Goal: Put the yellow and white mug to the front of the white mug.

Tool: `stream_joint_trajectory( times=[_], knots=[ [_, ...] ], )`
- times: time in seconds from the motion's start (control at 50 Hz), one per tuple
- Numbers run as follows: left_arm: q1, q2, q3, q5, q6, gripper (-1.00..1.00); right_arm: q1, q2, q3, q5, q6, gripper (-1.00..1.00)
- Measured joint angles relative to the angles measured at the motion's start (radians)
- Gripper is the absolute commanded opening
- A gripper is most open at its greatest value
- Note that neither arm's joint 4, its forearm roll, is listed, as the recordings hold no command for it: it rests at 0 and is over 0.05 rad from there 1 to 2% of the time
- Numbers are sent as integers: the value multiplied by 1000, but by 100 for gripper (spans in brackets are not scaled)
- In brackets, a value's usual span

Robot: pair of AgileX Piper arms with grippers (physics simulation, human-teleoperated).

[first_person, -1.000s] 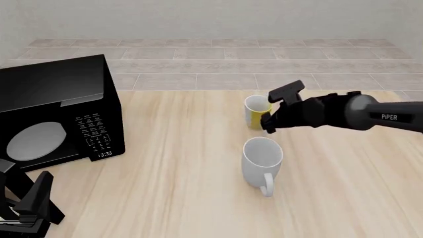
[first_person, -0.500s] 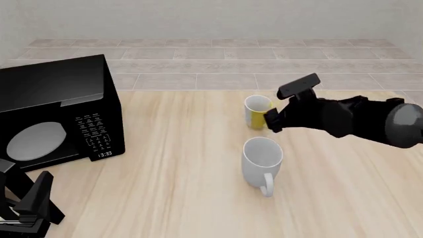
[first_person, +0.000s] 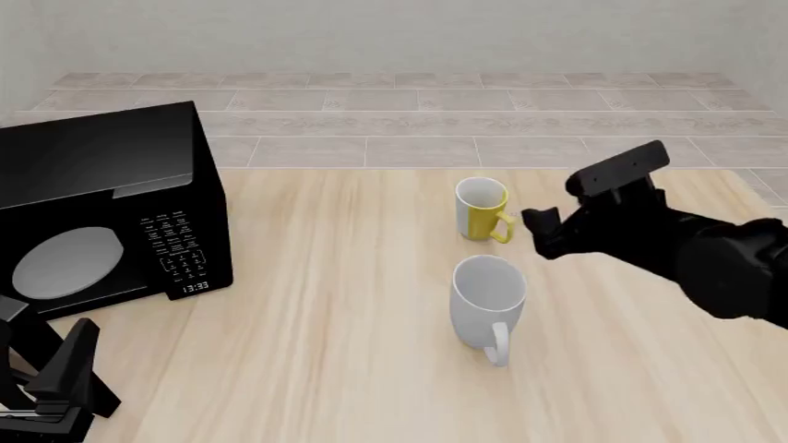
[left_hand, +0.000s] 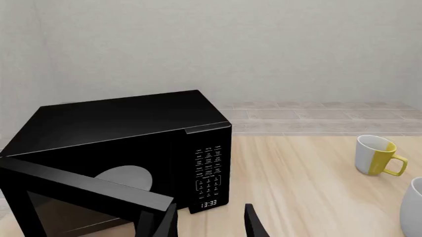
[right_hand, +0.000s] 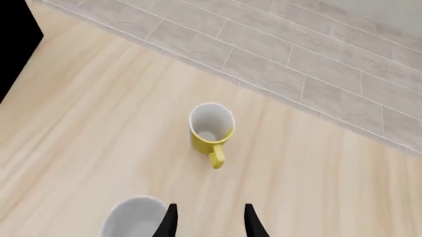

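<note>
The yellow and white mug (first_person: 479, 209) stands upright on the table, its yellow handle toward the right arm. The white mug (first_person: 488, 296) stands upright just nearer to the camera, handle toward the table's near edge. My right gripper (first_person: 542, 233) is open and empty, a short way right of the yellow and white mug and apart from it. In the right wrist view the yellow and white mug (right_hand: 211, 129) lies ahead of the open gripper (right_hand: 209, 224), with the white mug (right_hand: 135, 220) beside it. My left gripper (first_person: 62, 380) is open and empty at the near left.
A black microwave (first_person: 105, 212) stands at the left of the table, its door ajar in the left wrist view (left_hand: 99, 190). Both mugs show in that view, the yellow and white mug (left_hand: 374, 155) and the white mug's edge (left_hand: 414, 207). A tiled floor (first_person: 394, 120) lies beyond the far edge.
My right gripper has drawn back to the right, away from the yellow and white mug, which now shows its handle. Both mugs and the left arm have stayed in place.
</note>
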Motion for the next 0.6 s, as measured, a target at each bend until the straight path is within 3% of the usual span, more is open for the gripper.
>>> stream_joint_trajectory(
  times=[0.28, 0.6],
  knots=[
    [0, 0, 0, 0, 0, 100, -18, -152, 90, -26, -2, 100],
    [0, 0, 0, 0, 0, 100, -54, -419, 196, 29, -14, 100]
  ],
)
